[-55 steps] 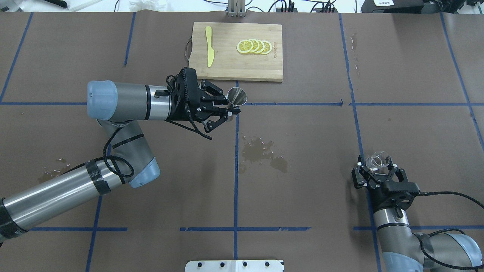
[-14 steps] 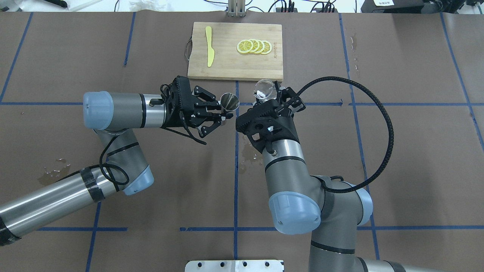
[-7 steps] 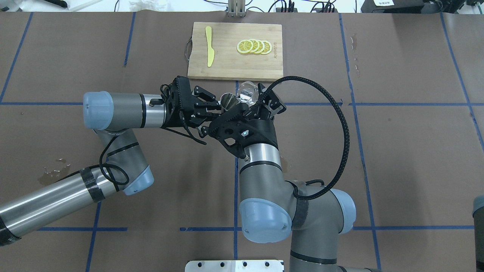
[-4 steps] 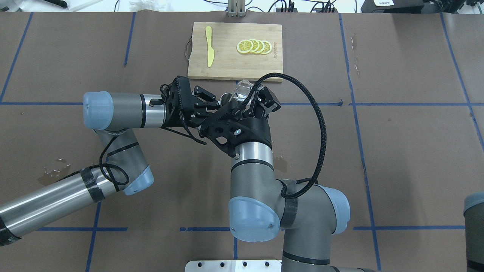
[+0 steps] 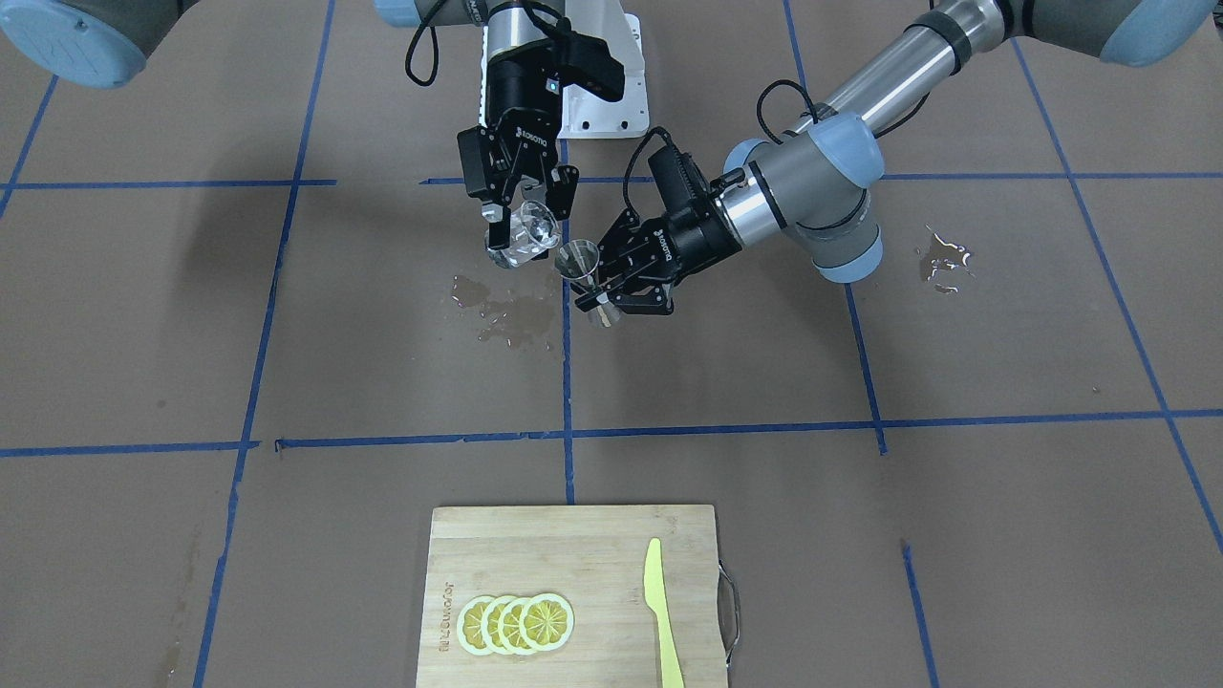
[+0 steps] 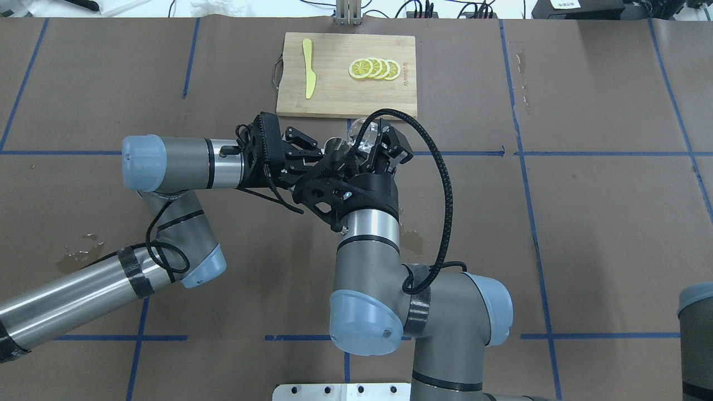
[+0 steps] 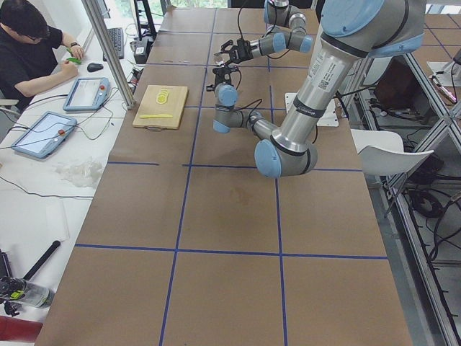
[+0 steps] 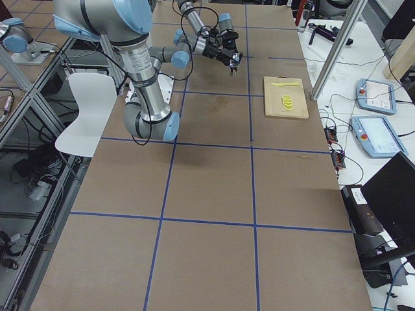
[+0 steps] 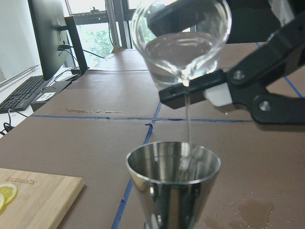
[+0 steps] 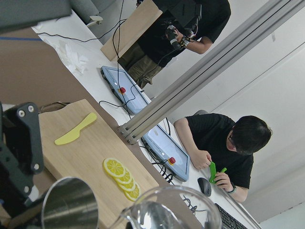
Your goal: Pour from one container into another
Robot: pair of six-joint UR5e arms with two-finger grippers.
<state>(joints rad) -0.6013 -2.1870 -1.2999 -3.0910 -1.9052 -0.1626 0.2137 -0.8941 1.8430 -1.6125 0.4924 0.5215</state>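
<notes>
The clear glass beaker (image 5: 524, 239) is tilted, mouth toward the steel jigger (image 5: 578, 260), with my right gripper (image 5: 525, 225) shut on it. My left gripper (image 5: 594, 298) is shut on the jigger's narrow waist and holds it upright above the table. In the left wrist view a thin stream of clear liquid (image 9: 187, 119) falls from the lip of the beaker (image 9: 181, 38) into the cup of the jigger (image 9: 174, 191). From overhead the beaker (image 6: 361, 136) sits just right of the jigger (image 6: 336, 146), partly hidden by the right wrist.
A wooden cutting board (image 6: 334, 94) with lemon slices (image 6: 374, 68) and a yellow knife (image 6: 308, 67) lies just beyond the grippers. Wet patches (image 5: 506, 320) darken the brown paper beneath them. A person (image 7: 29, 50) sits at the far side table.
The right arm carried the beaker from the table's front right over to the jigger and tipped it toward the jigger. The left arm shifted slightly left, then held still.
</notes>
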